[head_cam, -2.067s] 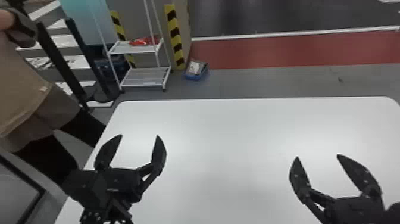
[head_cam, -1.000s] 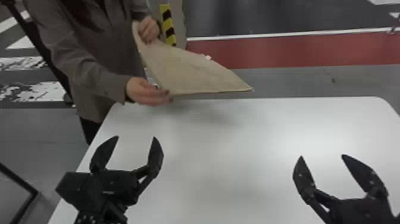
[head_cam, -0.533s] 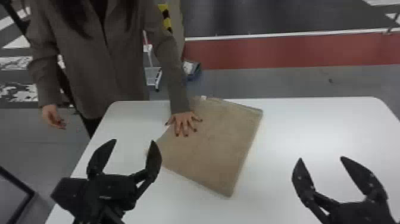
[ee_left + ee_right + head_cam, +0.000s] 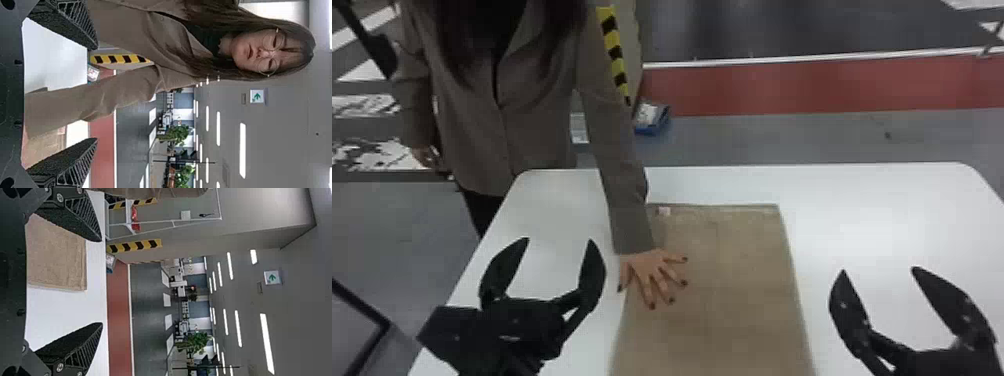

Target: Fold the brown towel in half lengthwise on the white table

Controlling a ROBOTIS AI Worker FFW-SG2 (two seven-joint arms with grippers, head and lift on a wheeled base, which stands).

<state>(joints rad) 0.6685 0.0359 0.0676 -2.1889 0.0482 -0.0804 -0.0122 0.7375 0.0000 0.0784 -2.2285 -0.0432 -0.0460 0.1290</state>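
Since the last look, the brown towel (image 4: 732, 270) has turned from slanted to nearly straight and come nearer, with a person's hand (image 4: 652, 275) spread flat on it. It lies on the white table (image 4: 892, 200) between the left gripper (image 4: 559, 240) and right gripper (image 4: 879, 270), both wide open and empty. Laying out seems almost done; all the folding is left. Its long way seems to run from the far side toward the robot

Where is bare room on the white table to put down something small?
Widest: the white table right of the brown towel, beyond the right gripper. A narrower strip lies between the towel and the far edge. Crowded: the towel's left side, where the person's hand rests, near the left gripper.
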